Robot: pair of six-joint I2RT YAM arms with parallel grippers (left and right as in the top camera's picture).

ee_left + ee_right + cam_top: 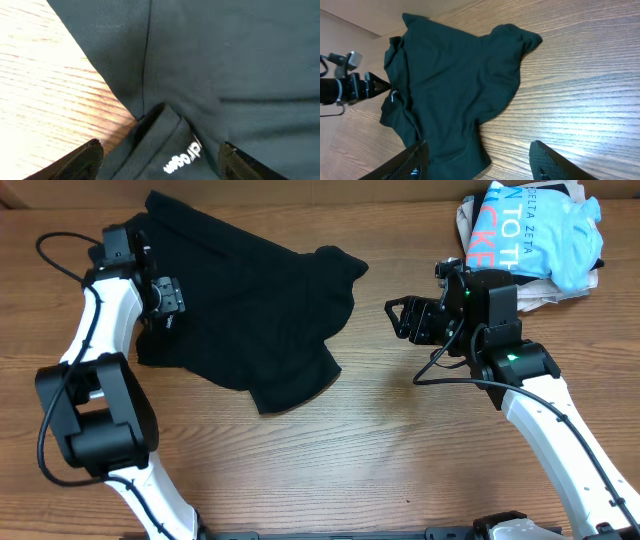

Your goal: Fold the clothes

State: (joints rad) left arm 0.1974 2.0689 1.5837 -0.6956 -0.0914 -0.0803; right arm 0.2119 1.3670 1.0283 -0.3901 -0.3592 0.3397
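Note:
A black shirt (250, 310) lies crumpled on the wooden table, left of centre. My left gripper (165, 305) sits at the shirt's left edge, jaws open, with a fold of black cloth bearing white lettering (182, 157) between the fingers. The shirt's edge crosses the wood in the left wrist view (100, 65). My right gripper (400, 315) is open and empty, hovering over bare wood right of the shirt. The right wrist view shows most of the shirt (455, 85) ahead of its open jaws (477, 160).
A pile of clothes, with a light blue printed shirt (540, 230) on top, lies at the back right corner. The left arm's white links and black base (95, 410) stand along the table's left side.

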